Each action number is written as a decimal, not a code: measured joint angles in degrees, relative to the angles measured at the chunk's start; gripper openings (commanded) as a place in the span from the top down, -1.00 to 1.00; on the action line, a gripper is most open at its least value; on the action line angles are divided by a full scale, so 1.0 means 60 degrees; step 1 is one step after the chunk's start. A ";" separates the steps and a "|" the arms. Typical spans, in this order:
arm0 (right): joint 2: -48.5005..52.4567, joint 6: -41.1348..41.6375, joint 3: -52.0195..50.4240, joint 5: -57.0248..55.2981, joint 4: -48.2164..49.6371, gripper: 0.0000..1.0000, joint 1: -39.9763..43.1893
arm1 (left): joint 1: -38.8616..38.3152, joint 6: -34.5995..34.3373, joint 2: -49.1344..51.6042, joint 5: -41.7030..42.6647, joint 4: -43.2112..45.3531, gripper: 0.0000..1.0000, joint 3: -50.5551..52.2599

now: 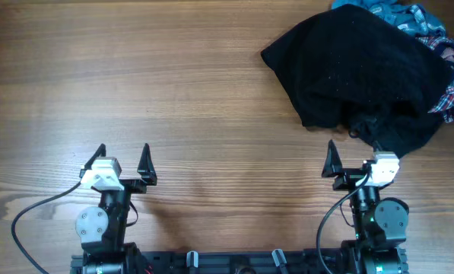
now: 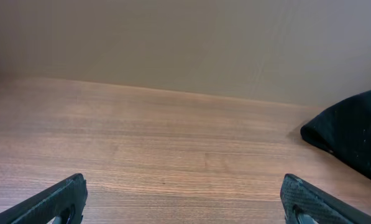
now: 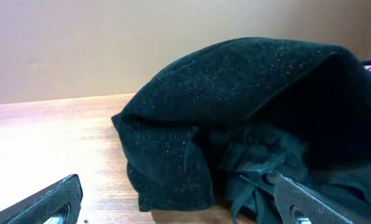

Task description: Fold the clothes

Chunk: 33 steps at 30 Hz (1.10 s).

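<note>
Overhead, the clothes [image 1: 363,68] lie heaped far right on the table [image 1: 173,91]. The left gripper [image 1: 122,150] and right gripper [image 1: 354,150] gape wide, empty.

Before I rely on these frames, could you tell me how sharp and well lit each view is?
Overhead: sharp, unevenly lit, a pale sheen on the table at left, and the black garment looks near-featureless. Left wrist: wood grain crisp, light soft. Right wrist: the garment's weave sharp, its inner folds lost in shadow.

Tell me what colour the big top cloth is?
The big cloth is black, best seen from overhead.
</note>
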<state>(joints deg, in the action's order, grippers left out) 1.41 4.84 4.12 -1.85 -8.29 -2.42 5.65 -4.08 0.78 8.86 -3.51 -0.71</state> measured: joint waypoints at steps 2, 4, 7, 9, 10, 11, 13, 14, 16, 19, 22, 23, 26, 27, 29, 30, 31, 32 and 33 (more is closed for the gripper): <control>0.0120 0.0000 0.0000 0.0069 0.0000 -0.99 0.0000 | 0.0000 0.0000 0.0000 0.0000 0.0000 -1.00 0.0000; 0.0302 0.0029 0.0000 0.0138 0.0000 -1.00 0.0000 | 0.0000 0.0000 0.0000 0.0000 0.0000 -0.99 0.0000; 0.0608 0.0299 0.0007 0.0280 0.0000 -0.99 0.0000 | 0.0000 0.0000 0.0000 0.0000 0.0000 -1.00 0.0000; 0.0874 0.0441 0.0080 0.0353 -0.0015 -0.99 0.0000 | 0.0000 0.0000 0.0000 0.0000 0.0000 -1.00 0.0000; 0.1067 0.0488 0.0189 0.0401 -0.0040 -0.99 0.0000 | 0.0000 0.0000 0.0000 0.0000 0.0000 -1.00 0.0000; 0.1282 0.0521 0.0350 0.0452 -0.0044 -1.00 0.0000 | 0.0000 0.0000 0.0004 0.0000 0.0000 -1.00 0.0000; 0.1832 0.0648 0.0907 0.0525 -0.0091 -0.99 0.0000 | 0.0000 0.0000 0.0004 0.0000 0.0000 -1.00 0.0000; 0.2178 0.0692 0.1279 0.0532 -0.0106 -0.99 0.0000 | 0.0000 0.0000 0.0004 0.0000 0.0000 -1.00 0.0000; 0.2947 0.0729 0.2084 0.0557 -0.0175 -1.00 0.0000 | 0.0000 0.0000 0.0000 0.0000 0.0000 -0.99 0.0000; 0.4207 0.0754 0.3395 0.0557 -0.0481 -1.00 0.0000 | 0.0000 0.0000 0.0000 0.0000 0.0004 -1.00 0.0000; 0.5719 0.0747 0.4779 0.0561 -0.1078 -0.99 0.0000 | 0.0000 0.0000 0.0004 0.0000 0.0000 -1.00 0.0000; 0.6258 0.0732 0.5202 0.0557 -0.1239 -0.99 0.0000 | 0.0000 0.0000 0.0004 0.0000 0.0000 -0.99 0.0000; 0.7675 0.0674 0.6258 0.0583 -0.1781 -1.00 0.0000 | 0.0000 0.0000 0.0004 0.0000 0.0000 -1.00 0.0000; 0.8069 0.0648 0.6539 0.0623 -0.1894 -0.99 0.0000 | 0.0000 0.0000 0.0004 0.0000 0.0000 -1.00 0.0000; 0.8885 0.0641 0.7147 0.0922 -0.2102 -1.00 0.0004 | 0.0000 0.0000 0.0004 0.0000 0.0000 -0.99 0.0000; 0.9238 0.0623 0.7413 0.1191 -0.2116 -0.99 0.0004 | 0.0000 0.0000 0.0004 0.0000 0.0000 -1.00 0.0000; 0.9490 0.0579 0.7595 0.1483 -0.2047 -1.00 0.0000 | 0.0000 0.0000 0.0004 0.0000 0.0000 -0.99 0.0000; 0.9621 0.0525 0.7679 0.1734 -0.1923 -0.99 0.0000 | 0.0000 0.0000 0.0004 0.0000 0.0000 -1.00 0.0000; 0.9704 0.0459 0.7726 0.1953 -0.1785 -1.00 0.0000 | 0.0000 0.0000 0.0004 0.0000 0.0000 -0.99 0.0000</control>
<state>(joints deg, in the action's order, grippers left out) 59.64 7.60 50.48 9.87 -19.00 -2.42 5.65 -4.08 0.80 8.86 -3.51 -0.71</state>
